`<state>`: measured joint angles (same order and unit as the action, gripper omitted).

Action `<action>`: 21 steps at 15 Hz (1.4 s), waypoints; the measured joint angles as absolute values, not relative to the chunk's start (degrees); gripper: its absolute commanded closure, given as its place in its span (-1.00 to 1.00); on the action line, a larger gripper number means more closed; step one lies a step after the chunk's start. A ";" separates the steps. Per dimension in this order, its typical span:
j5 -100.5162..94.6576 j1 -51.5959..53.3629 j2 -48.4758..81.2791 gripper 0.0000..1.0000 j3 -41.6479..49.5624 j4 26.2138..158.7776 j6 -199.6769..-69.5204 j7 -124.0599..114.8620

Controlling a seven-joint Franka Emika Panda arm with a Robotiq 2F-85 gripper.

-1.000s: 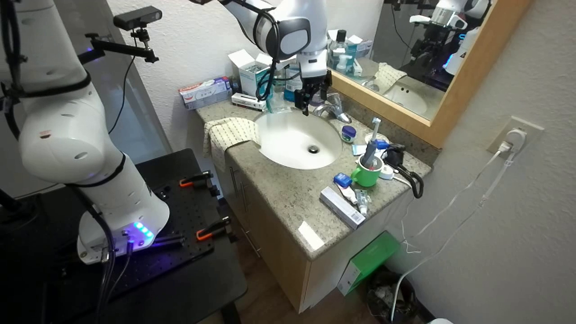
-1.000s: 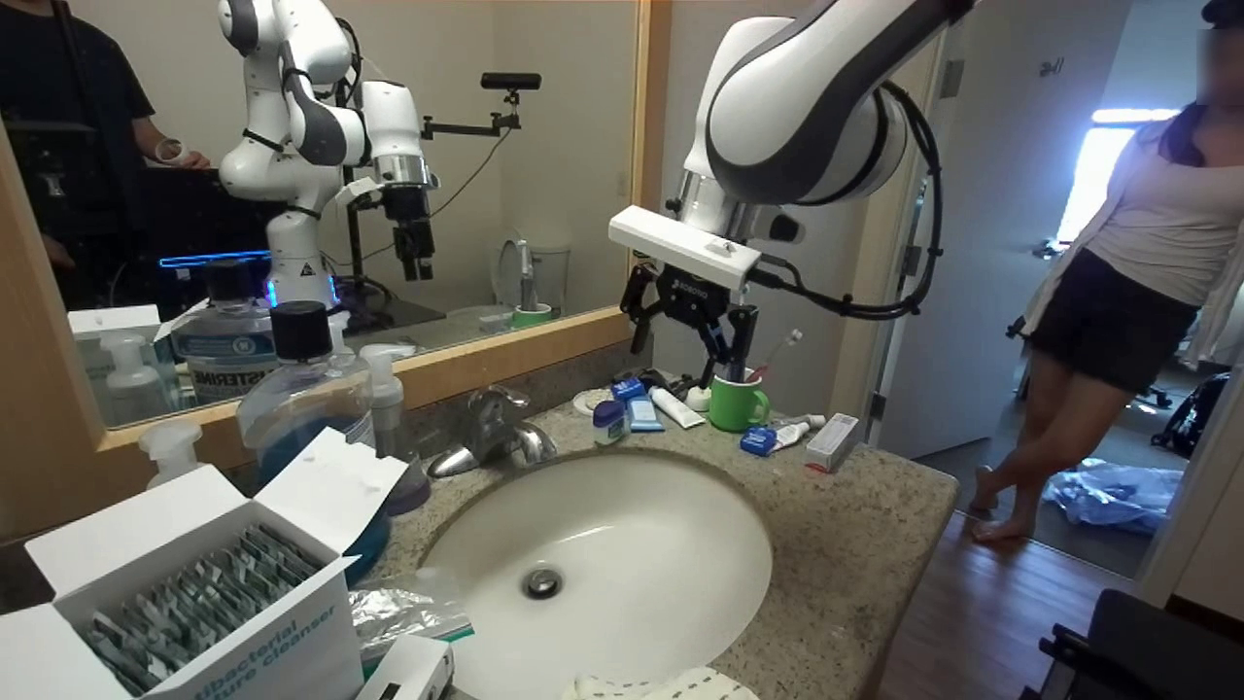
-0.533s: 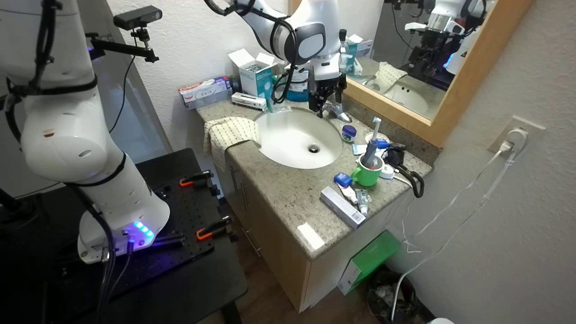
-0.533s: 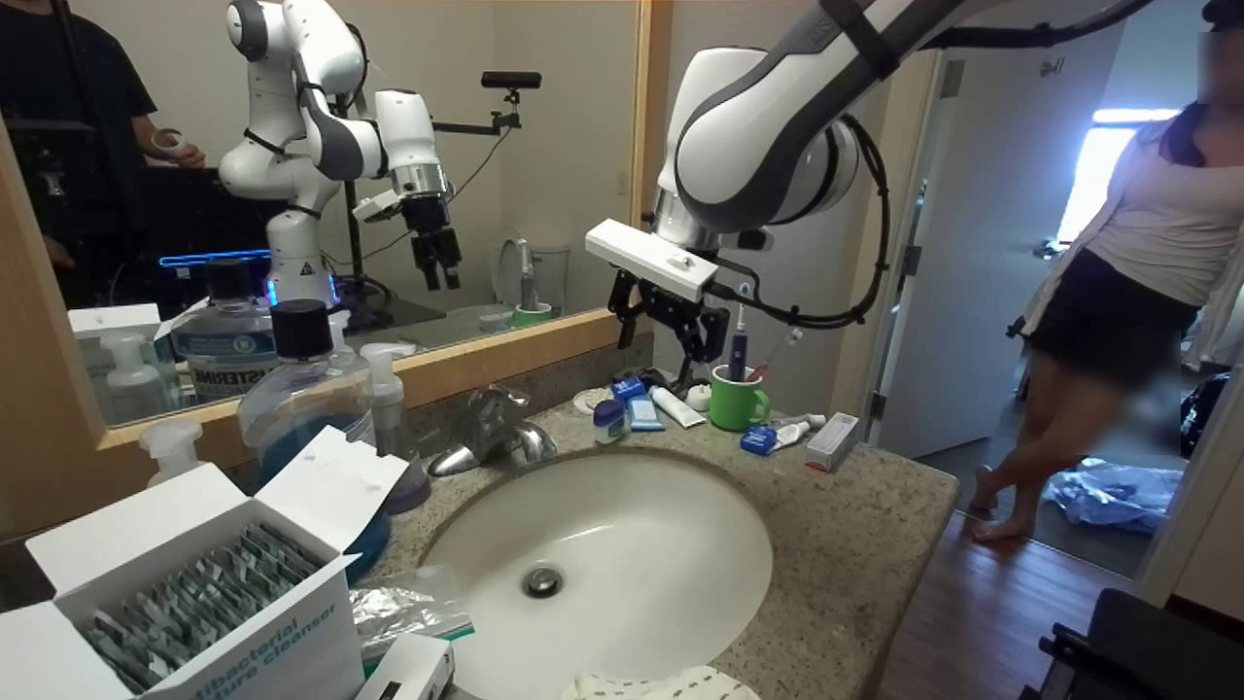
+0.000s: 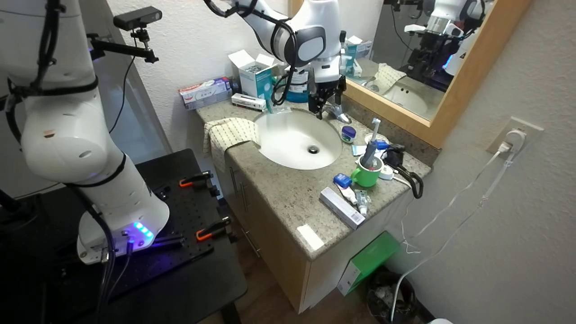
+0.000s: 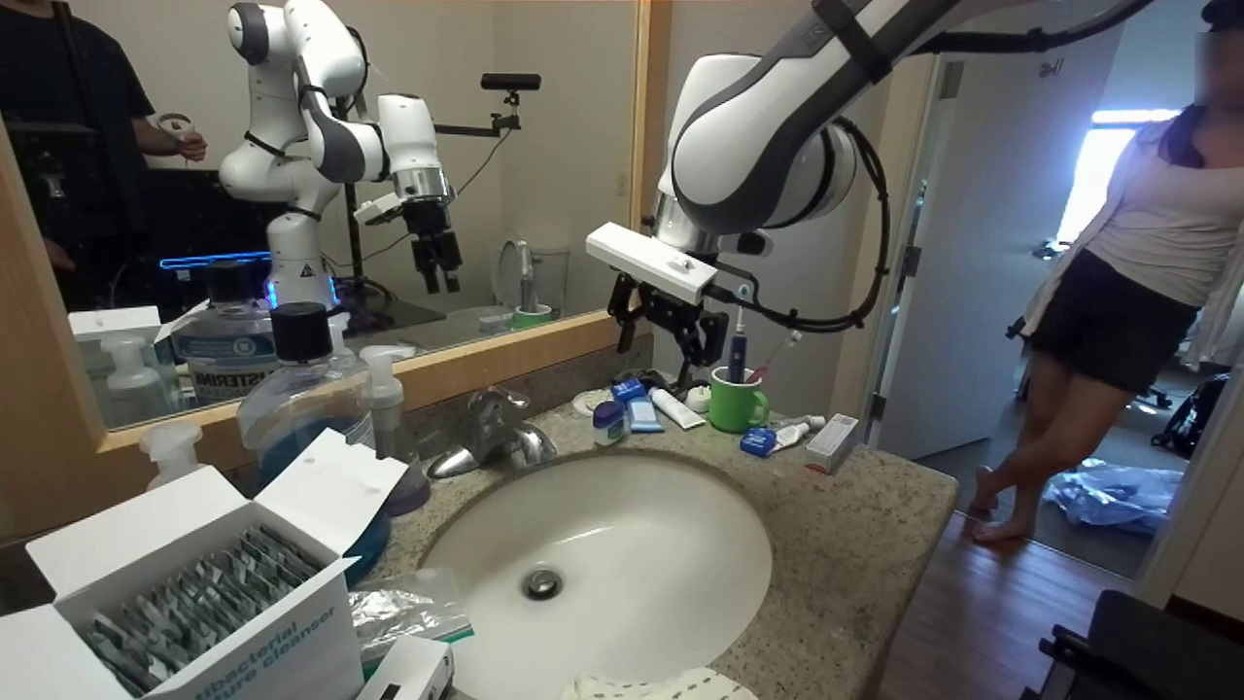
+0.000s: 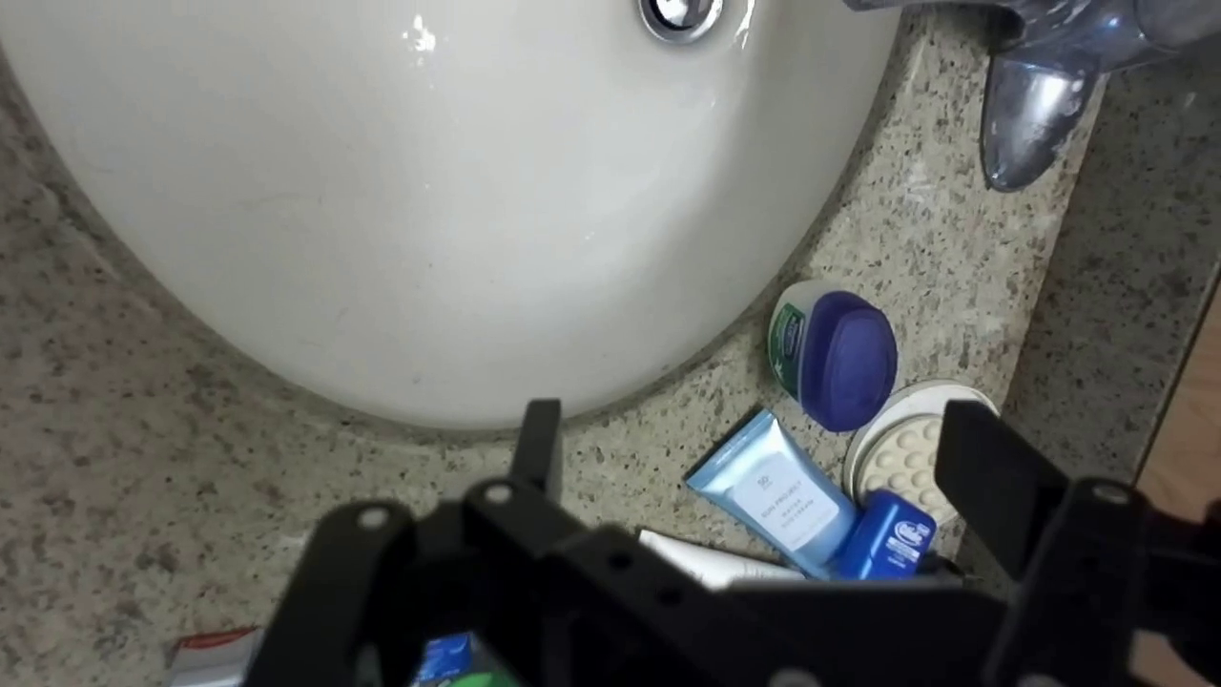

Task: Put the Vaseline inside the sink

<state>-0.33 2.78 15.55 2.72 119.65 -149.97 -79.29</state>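
The Vaseline jar, clear with a green label and a dark blue lid, stands on the counter beside the sink rim, in both exterior views (image 5: 348, 134) (image 6: 610, 422). In the wrist view the jar (image 7: 847, 361) lies just beyond the fingertips, nearer the right finger. The white oval sink (image 5: 288, 146) is bare inside, with its drain showing; it also fills the top of the wrist view (image 7: 496, 239). My gripper (image 7: 754, 420) is open and empty, pointing down above the counter. It also shows in both exterior views (image 5: 328, 109) (image 6: 666, 340), higher than the jar.
The chrome faucet (image 6: 496, 428) and mirror (image 6: 544, 194) stand behind the sink. A green mug (image 6: 736, 401) with toothbrushes, a blue tube (image 7: 782, 491), a blue floss box (image 7: 887, 536) and a round white dish (image 7: 906, 448) crowd the jar. A cloth (image 5: 234, 132) hangs over the rim.
Over the first half second the arm and open gripper moved closer to the mirror and the jar side. In the last half second they barely moved. The jar has not moved.
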 measured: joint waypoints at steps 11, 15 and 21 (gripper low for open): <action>2.92 3.94 26.74 -1.00 4.51 107.78 -148.56 -76.36; 0.22 5.49 30.50 -1.00 6.75 101.34 -142.64 -76.50; -1.18 5.73 35.66 -1.00 7.27 91.33 -132.29 -76.21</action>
